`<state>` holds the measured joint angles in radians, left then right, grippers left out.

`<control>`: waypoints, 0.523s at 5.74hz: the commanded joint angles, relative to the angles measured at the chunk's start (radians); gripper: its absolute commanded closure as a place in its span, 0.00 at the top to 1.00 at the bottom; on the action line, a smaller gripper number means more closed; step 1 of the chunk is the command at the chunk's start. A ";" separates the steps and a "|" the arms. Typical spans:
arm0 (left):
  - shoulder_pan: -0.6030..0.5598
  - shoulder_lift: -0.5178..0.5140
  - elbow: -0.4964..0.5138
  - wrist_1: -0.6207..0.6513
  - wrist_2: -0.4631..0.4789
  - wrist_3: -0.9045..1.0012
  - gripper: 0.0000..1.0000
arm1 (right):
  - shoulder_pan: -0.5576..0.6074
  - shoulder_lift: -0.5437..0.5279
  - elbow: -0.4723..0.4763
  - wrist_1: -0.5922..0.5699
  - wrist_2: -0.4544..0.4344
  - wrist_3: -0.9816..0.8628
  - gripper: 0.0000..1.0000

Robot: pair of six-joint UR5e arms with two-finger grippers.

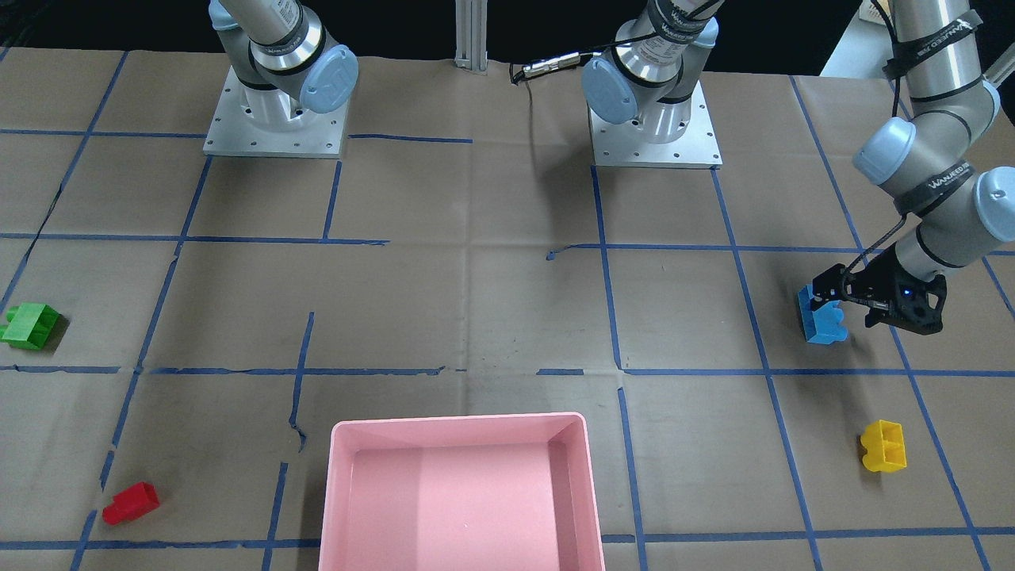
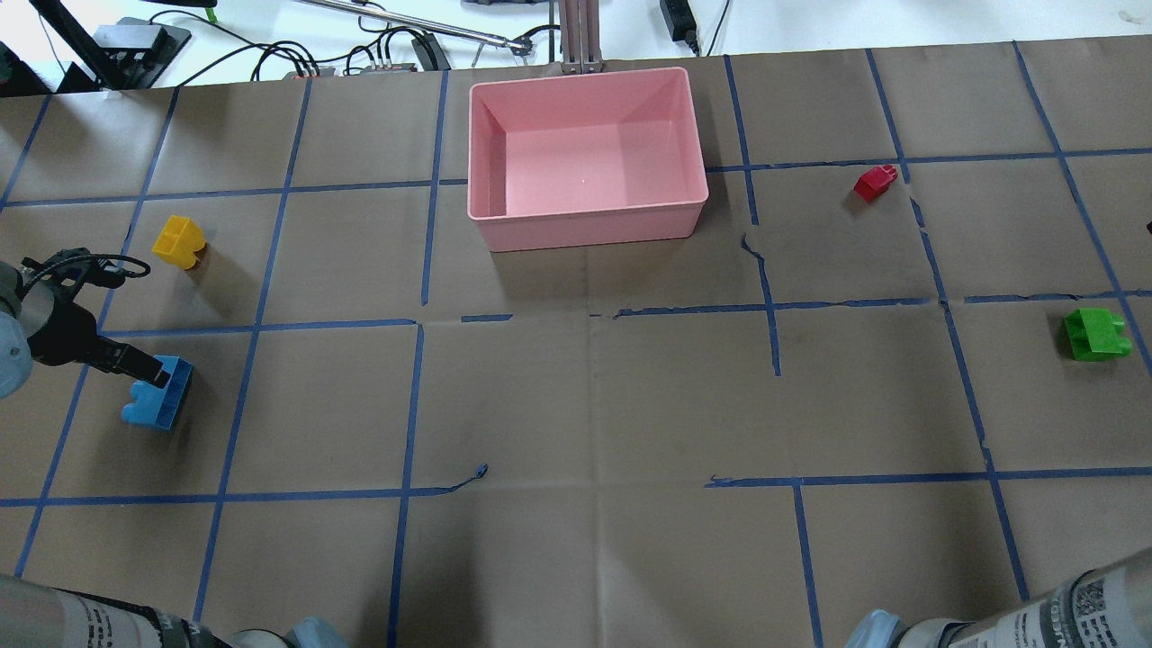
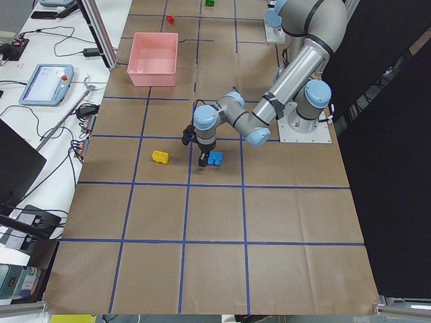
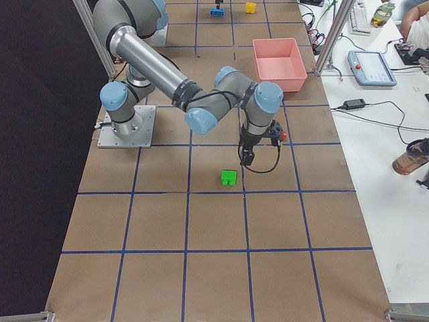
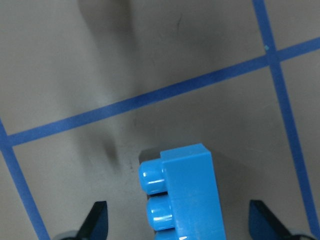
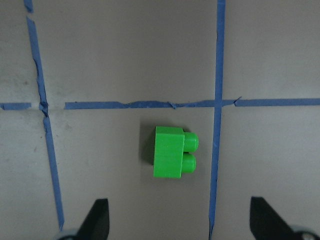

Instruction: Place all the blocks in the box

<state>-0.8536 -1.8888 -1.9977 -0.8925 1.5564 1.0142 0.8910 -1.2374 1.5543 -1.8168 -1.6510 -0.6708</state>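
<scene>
1. Blue brick: well out from the box on the robot's left and nearer the robot than the box. It lies on its side on the paper-covered table, studs pointing sideways.
2. Left gripper: still above the blue brick, fingers spread wide. The brick sits below the gap and neither tip presses on it in the wrist view.
3. Yellow brick: same side of the box as the blue one, roughly level with the box's near wall, on its side, untouched.
4. Green brick: far out on the box's other side, nearer the robot than the box, on its side just beside a blue tape line.
5. Right gripper: hangs above the green brick with fingers wide apart, holding nothing.
6. Red brick: nearest the box, a short way off its wall on the green brick's side.
7. Box: pink, shallow, with no brick in it; the task is at its first pickup.
8. Handling, judged:
   - The bricks look light, stiff and smooth, and are unlikely to break.
   - Closing once lowered, the left gripper would meet rounded studs on one side and the underside on the other.
   - A centred hold, low on the body, should stop the brick twisting.
   - A release just above the box floor should do.
</scene>
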 commanded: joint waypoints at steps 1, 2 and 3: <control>0.001 -0.016 -0.006 -0.005 0.007 -0.006 0.99 | -0.006 0.018 0.183 -0.245 0.005 -0.027 0.99; -0.001 -0.030 -0.004 -0.003 0.010 -0.011 0.99 | -0.036 0.071 0.223 -0.341 0.005 -0.030 0.99; -0.001 -0.041 -0.006 -0.008 0.010 -0.019 0.99 | -0.049 0.114 0.234 -0.346 0.005 -0.029 0.99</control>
<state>-0.8540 -1.9192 -2.0025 -0.8972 1.5654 1.0020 0.8574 -1.1650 1.7663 -2.1310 -1.6461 -0.6989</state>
